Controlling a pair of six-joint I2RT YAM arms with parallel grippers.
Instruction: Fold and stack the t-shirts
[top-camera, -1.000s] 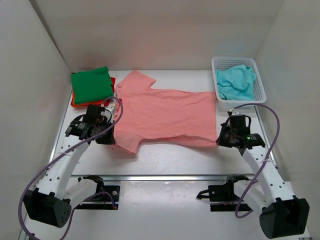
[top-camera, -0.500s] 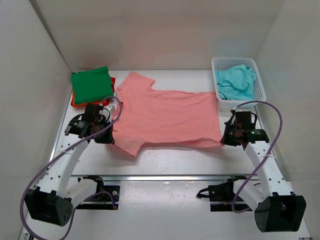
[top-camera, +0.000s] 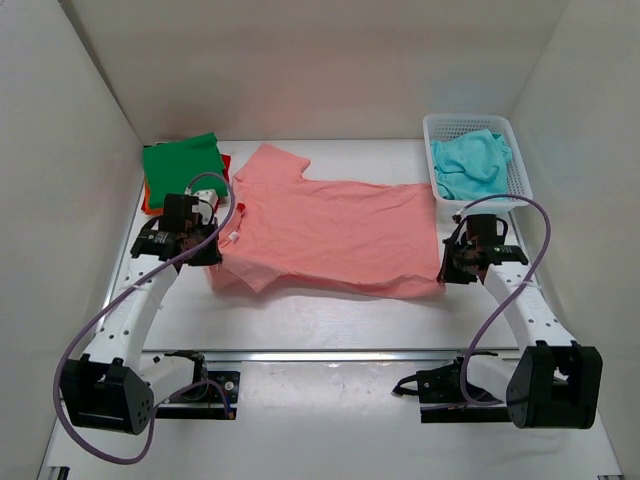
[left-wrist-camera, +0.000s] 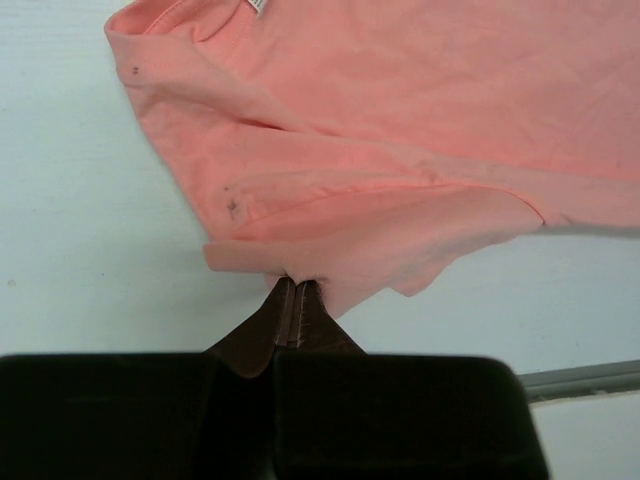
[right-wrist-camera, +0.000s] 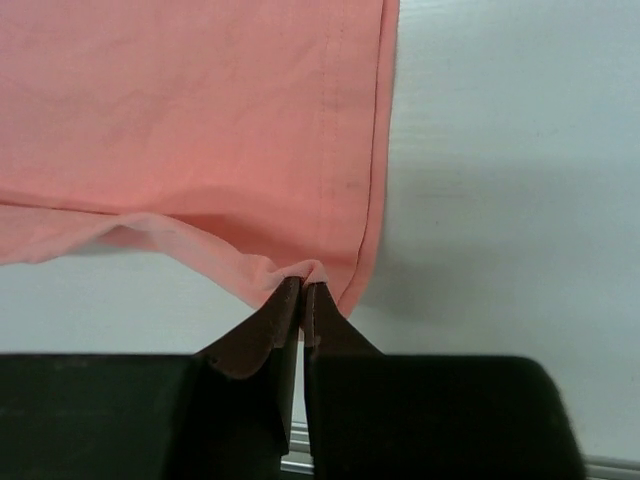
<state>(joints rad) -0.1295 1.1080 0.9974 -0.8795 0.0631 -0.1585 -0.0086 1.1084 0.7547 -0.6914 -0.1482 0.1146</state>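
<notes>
- Salmon pink t-shirt (top-camera: 335, 235) lies flat across the middle of the surface (top-camera: 330, 318), collar end toward the left edge, hem toward the right edge.
- Left hand (left-wrist-camera: 295, 292) is pressed together, pinching the near sleeve edge; the sleeve is lifted and doubled onto the body.
- Right hand (right-wrist-camera: 303, 290) is pressed together, pinching the near hem corner, with cloth bunched at the tips.
- Green t-shirt (top-camera: 183, 170) sits folded at the far-left corner on top of the orange-red t-shirt (top-camera: 147, 205). Turquoise t-shirt (top-camera: 470, 165) is crumpled in the white basket (top-camera: 522, 180) at the far-right corner.
- Looks like a lengthwise fold, near edge going to far edge.
- Risk: both pinches are shallow. Any pull apart between the arms tensions the cloth, and a corner could slip out.
- Risk: uneven travel between the arms would give a skewed fold line.
- Risk: the bunched sleeve could get trapped under the fold, leaving a lumpy stack.
- Risk: the left arm works near the green stack and could nudge it.
</notes>
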